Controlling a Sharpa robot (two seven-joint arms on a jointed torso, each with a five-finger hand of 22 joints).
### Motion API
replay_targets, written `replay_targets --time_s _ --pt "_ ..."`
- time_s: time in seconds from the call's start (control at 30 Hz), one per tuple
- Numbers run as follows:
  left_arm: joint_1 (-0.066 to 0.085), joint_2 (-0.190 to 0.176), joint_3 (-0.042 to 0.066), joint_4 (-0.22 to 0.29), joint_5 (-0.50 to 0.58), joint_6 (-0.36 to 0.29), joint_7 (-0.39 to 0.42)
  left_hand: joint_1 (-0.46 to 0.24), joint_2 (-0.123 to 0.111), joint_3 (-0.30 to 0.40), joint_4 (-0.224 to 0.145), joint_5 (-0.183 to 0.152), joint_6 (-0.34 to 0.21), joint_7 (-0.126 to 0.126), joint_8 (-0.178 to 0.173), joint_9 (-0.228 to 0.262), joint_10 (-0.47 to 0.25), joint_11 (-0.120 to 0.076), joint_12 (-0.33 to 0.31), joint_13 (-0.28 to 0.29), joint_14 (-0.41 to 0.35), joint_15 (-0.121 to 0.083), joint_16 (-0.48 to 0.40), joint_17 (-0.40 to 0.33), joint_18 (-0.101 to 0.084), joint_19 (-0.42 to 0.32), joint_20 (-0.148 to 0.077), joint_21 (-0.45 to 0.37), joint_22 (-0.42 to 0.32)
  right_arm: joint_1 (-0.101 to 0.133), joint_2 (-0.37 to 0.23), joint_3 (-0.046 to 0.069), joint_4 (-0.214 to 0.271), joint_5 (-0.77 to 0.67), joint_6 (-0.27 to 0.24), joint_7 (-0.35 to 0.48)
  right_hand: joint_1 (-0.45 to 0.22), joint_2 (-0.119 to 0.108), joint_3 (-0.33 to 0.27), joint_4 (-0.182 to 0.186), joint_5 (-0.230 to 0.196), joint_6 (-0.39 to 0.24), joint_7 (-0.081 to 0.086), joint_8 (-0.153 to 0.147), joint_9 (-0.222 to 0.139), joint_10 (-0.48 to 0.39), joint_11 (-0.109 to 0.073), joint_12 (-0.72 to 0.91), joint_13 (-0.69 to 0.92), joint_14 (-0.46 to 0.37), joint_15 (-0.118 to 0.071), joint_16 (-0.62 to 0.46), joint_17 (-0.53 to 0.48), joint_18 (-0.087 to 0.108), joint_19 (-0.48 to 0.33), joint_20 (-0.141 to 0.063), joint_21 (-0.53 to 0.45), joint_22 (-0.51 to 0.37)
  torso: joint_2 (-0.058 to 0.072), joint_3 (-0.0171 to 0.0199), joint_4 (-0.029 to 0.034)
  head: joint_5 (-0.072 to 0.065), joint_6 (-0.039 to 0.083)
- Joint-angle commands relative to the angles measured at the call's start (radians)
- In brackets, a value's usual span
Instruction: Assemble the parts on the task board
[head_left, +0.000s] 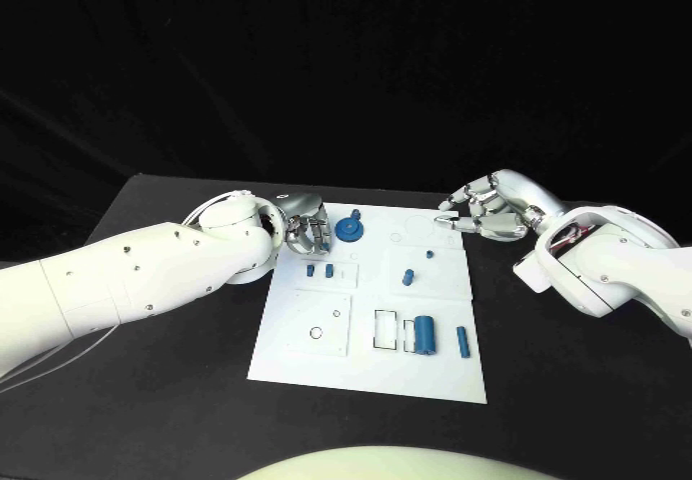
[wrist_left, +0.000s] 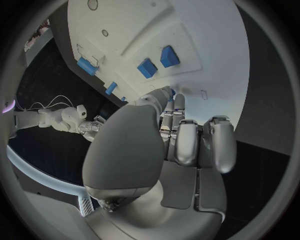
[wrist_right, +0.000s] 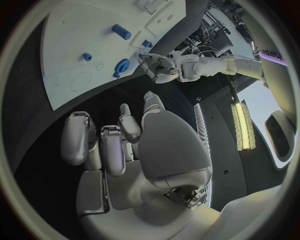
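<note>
The task board (head_left: 368, 355), a white plate, lies in the middle of the black table (head_left: 159, 400); beyond the table's far edge the room is dark.

On the board, a blue round part (head_left: 351, 232) sits near the far left corner; two small blue blocks (head_left: 322, 270) lie just nearer than it, by the left edge; two small blue parts (head_left: 408, 277) stand near the board's middle; a blue cylinder (head_left: 427, 334) and a slim blue bar (head_left: 462, 342) lie toward the near right corner, the cylinder just beside an outlined rectangular slot.

The left hand (head_left: 304, 228) is at the board's far left corner, just beside the round part, fingers curled in; whether it touches the part I cannot tell; a small blue piece shows in its grasp.

The right hand (head_left: 488, 212) is at the board's far right corner, fingers curled in with nothing between them.
</note>
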Motion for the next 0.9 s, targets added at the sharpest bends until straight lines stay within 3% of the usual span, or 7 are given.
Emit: replay_targets --time_s 0.03,0.9 --pt "0.000 0.005 0.000 -0.003 0.003 0.029 -0.003 -0.012 0.001 0.004 -0.001 0.005 0.008 0.000 -0.002 0.002 0.007 -0.002 -0.005 -0.001 0.012 -0.005 -0.006 -0.002 -0.008 0.007 0.002 0.003 0.112 -0.001 0.001 0.000 0.002 -0.011 0.004 0.006 0.001 0.008 -0.004 0.000 0.005 -0.006 0.002 0.006 0.001 -0.003 -0.002 -0.003 -0.001 0.060 -0.008 -0.007 0.073 0.010 -0.008 -0.002 -0.003 0.024 -0.001 0.0000 -0.0007 0.001 -0.001" --pt "0.000 0.009 -0.001 -0.007 0.001 0.056 -0.011 -0.013 0.003 0.008 -0.004 0.005 0.013 -0.002 -0.001 0.001 0.012 -0.003 -0.007 -0.001 0.012 -0.006 -0.006 -0.002 -0.008 0.007 0.001 0.003 0.112 -0.001 0.000 0.000 0.002 -0.011 0.004 0.006 0.001 0.008 -0.004 0.000 0.005 -0.006 0.002 0.006 0.001 -0.003 -0.002 -0.003 -0.001 0.060 -0.008 -0.007 0.073 0.010 -0.008 -0.002 -0.003 0.024 0.000 -0.0002 0.0001 0.000 -0.001"
